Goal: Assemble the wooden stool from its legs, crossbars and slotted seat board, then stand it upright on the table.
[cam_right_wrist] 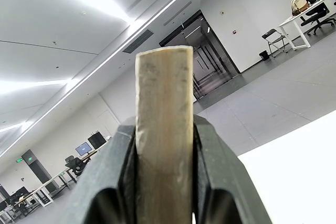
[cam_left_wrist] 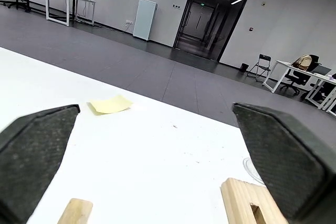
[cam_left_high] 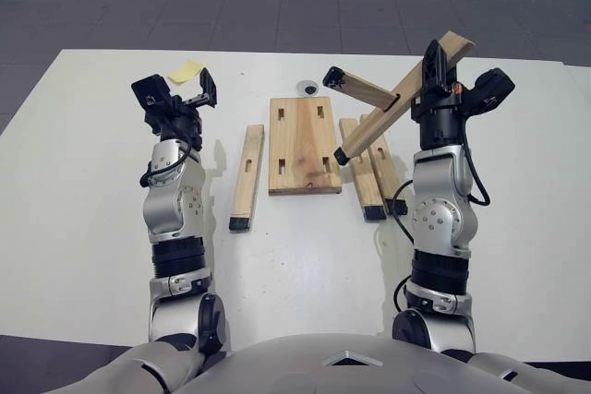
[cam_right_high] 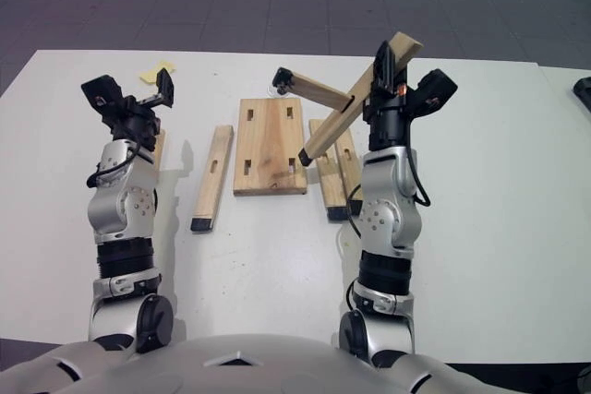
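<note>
Standing near-vertical off near table [cam_left_high: 83, 182] edge: both forearms, wrists up. Loose leg [cam_left_high: 247, 175] flat, left of seat board [cam_left_high: 300, 145]; spare legs [cam_left_high: 369, 173], two, flat just right of board. Right gripper [cam_left_high: 434, 62] clamped on held leg [cam_left_high: 388, 113], tilted in air, crossbar [cam_left_high: 362, 88] joined, jutting left. Left gripper [cam_left_high: 178, 89] aloft, fingers wide apart, holding nothing. Yellow note [cam_left_high: 185, 70] beyond.

White desk [cam_left_high: 83, 182] lies open left of the lone wooden leg [cam_left_high: 247, 177]; narrow gaps flank the slotted seat board [cam_left_high: 301, 149]. Joined wooden bars [cam_left_high: 392, 103] overhang the right one.
</note>
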Available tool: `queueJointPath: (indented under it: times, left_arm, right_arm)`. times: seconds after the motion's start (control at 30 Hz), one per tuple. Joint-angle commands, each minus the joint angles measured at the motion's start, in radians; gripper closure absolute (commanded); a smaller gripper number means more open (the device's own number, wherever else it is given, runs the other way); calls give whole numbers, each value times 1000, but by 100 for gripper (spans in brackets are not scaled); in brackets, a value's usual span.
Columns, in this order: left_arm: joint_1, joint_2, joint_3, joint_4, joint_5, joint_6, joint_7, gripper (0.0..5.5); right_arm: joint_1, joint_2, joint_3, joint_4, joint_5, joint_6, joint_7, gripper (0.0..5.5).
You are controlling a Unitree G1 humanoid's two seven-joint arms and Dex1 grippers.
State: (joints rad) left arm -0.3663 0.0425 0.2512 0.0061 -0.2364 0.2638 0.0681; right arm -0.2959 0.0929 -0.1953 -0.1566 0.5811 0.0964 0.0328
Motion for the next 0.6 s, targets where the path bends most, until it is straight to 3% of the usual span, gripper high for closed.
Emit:
queueJointPath:
  times: [0.03, 0.6]
  left_arm:
    - [-27, -20, -45, 27, 25, -17, 4, 10]
    - [-54, -18, -88, 48, 32, -17, -15, 10]
  right_arm:
    - [11, 66, -6, 49, 41, -43, 24, 448]
    - [-12, 100, -36, 251, 99, -176, 50, 448]
